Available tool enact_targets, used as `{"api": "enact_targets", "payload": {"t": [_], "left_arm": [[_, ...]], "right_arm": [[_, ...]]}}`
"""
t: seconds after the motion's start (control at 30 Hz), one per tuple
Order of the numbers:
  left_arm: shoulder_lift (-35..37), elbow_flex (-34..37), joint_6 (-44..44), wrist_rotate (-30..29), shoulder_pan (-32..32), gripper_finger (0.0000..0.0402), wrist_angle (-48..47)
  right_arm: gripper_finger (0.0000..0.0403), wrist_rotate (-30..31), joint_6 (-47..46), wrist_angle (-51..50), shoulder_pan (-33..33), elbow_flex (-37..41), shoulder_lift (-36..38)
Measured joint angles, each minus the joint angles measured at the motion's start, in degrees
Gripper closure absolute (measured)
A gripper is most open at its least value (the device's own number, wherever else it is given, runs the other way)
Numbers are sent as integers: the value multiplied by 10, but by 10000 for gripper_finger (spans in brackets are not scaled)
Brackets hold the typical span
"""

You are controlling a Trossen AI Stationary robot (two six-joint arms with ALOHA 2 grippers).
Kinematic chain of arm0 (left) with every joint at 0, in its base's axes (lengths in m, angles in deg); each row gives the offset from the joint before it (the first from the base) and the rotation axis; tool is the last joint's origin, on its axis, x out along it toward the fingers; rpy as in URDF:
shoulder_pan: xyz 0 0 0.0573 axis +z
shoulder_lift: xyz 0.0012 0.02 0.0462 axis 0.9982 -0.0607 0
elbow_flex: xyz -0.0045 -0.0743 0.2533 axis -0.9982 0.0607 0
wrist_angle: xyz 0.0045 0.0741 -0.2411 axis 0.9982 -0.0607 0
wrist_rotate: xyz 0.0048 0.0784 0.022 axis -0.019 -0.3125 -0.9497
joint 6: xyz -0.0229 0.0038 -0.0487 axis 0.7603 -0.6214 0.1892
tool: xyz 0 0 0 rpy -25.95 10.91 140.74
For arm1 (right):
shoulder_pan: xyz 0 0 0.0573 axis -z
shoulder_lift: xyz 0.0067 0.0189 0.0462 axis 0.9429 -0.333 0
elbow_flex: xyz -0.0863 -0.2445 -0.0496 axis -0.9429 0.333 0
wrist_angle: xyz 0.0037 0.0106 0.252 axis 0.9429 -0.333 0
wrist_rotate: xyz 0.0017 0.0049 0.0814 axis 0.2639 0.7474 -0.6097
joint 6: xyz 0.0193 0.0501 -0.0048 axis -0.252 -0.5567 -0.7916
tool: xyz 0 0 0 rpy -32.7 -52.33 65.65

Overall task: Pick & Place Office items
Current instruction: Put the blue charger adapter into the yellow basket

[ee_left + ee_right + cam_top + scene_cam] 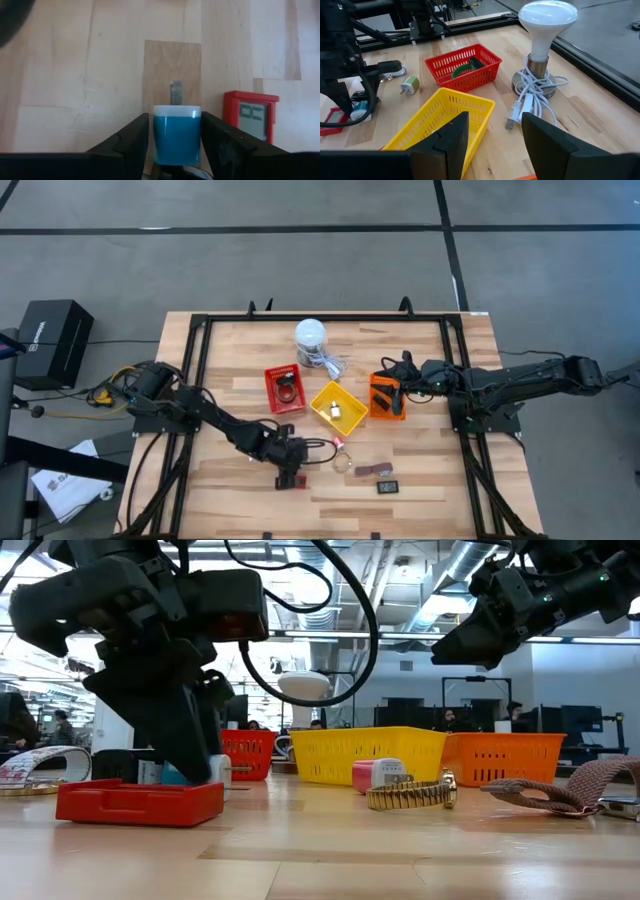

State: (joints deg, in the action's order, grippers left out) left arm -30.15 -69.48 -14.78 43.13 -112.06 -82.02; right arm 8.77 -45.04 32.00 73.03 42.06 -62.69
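Observation:
My left gripper (290, 467) points down near the table's near edge, shut on a small blue and white piece (176, 132) with a metal prong. A flat red piece with a display (251, 119) lies right beside it. My right gripper (492, 135) hovers open and empty above the orange tray (386, 398). To the right of the left gripper, a small pink and white piece (380, 775), a gold watch (412, 794), a watch with a brown woven strap and a black piece (388, 487) lie on the table. A green ring (463, 70) lies in the red tray (485, 52). My left gripper pinches the blue body (176, 142) of the small piece between its two fingers (136, 137), coming from above and pointing down. The white end and metal prong (176, 93) stick out sideways. Whether the piece touches the table I cannot tell.
The yellow tray (322, 402) stands between the red and orange trays and holds a small white piece (336, 412). A white bulb on a base (546, 22) with a coiled cable (532, 97) stands near the far edge. A black frame (196, 350) runs around the table.

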Motion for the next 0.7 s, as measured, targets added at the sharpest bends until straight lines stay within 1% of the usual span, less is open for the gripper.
{"api": "enact_targets", "payload": {"t": [0.23, 0.37, 0.5, 0.67, 0.7], "left_arm": [[0, 0, -19, 1, 0, 271, -1], [2, 0, -22, -4, 1, 273, -1], [7, -11, -78, -10, 5, 266, 8], [33, -36, -159, -68, 49, 272, 15], [36, -42, -182, -75, 63, 273, 34]], "right_arm": [[228, 0, -1, 0, 0, 0, 0], [228, 0, -1, 0, 0, 0, 0], [228, 0, -1, 0, 0, 0, 0], [228, 0, -1, 3, 0, 0, 0], [228, 0, -1, 4, 0, 0, 0]]}}
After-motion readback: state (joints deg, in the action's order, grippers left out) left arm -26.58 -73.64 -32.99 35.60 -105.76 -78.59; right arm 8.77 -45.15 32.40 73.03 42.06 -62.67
